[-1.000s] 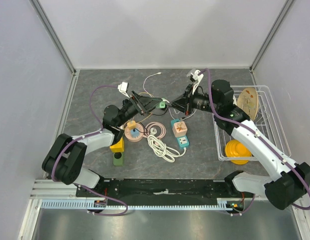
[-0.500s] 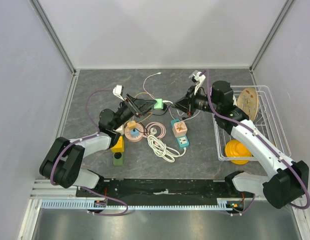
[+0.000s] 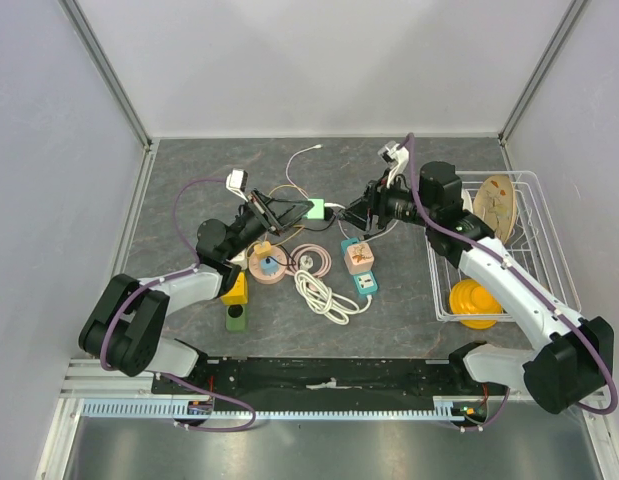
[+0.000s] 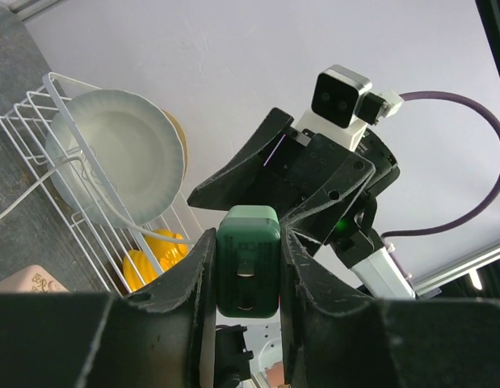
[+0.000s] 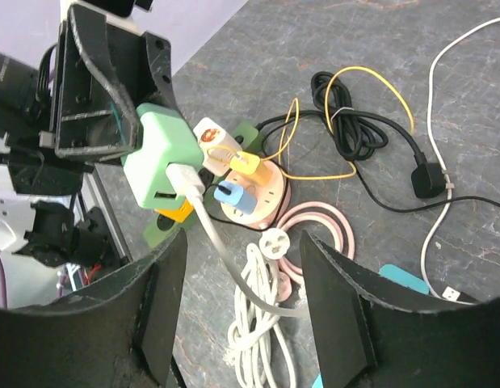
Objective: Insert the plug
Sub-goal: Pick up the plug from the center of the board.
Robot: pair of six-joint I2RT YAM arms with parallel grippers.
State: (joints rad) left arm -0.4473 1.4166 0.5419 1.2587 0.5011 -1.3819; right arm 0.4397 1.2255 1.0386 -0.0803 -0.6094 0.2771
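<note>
two flat sides of the green plug sit clamped in the left end effector, held above the tabletop; the right end effector gapes empty nearby. light, rigid, smooth plastic, likely slippery; its white cable may tug.

The mint-green plastic adapter block looks smooth and matt; the dark grey surface is speckled, stone-like; the white wire basket is coated metal.

A dark grey speckled tabletop is carrying a round pink socket hub, a coiled white cable lying beside it.
</note>
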